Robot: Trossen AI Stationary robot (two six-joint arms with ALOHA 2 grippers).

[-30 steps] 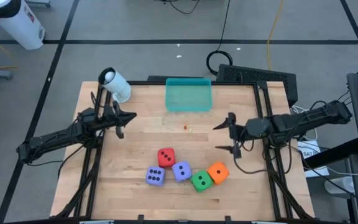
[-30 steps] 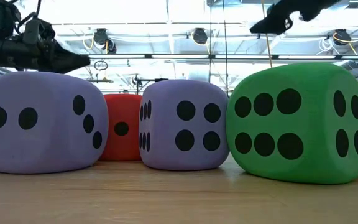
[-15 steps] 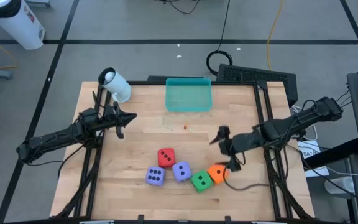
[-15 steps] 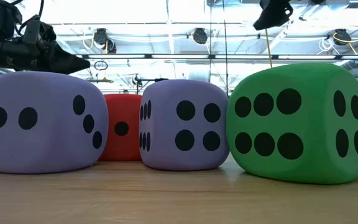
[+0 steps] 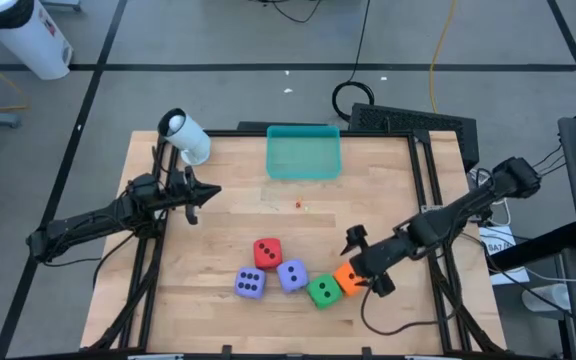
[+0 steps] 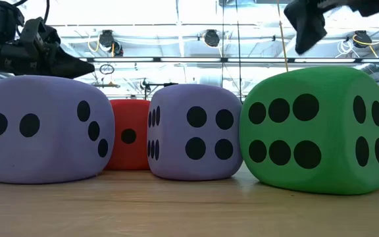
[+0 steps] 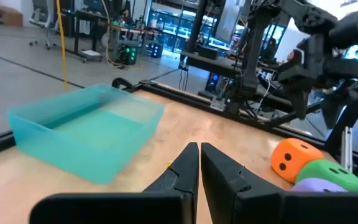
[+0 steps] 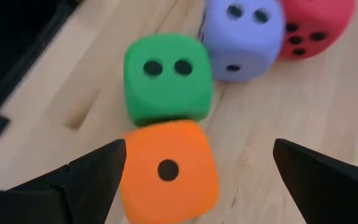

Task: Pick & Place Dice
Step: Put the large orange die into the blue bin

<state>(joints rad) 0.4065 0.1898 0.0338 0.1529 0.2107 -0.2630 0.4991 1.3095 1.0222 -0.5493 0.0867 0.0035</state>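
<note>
Swinging in from mid-table at the right, the right gripper (image 5: 365, 262) has dropped toward the near edge over the last second and now hangs directly above the orange die (image 5: 349, 277), its fingers spread wide to either side and not yet touching it. That points to the orange die as the first pick, with closing still to come. It sits at the right end of the cluster, touching the green die (image 5: 321, 291); the purple-blue dice (image 5: 291, 275) and red die (image 5: 267, 252) lie further left. The right arm reaches in diagonally from the right edge. The left gripper (image 5: 197, 193), fingers pressed shut and empty, waits at far left, and the teal tray (image 5: 303, 153) stands at the far edge.
</note>
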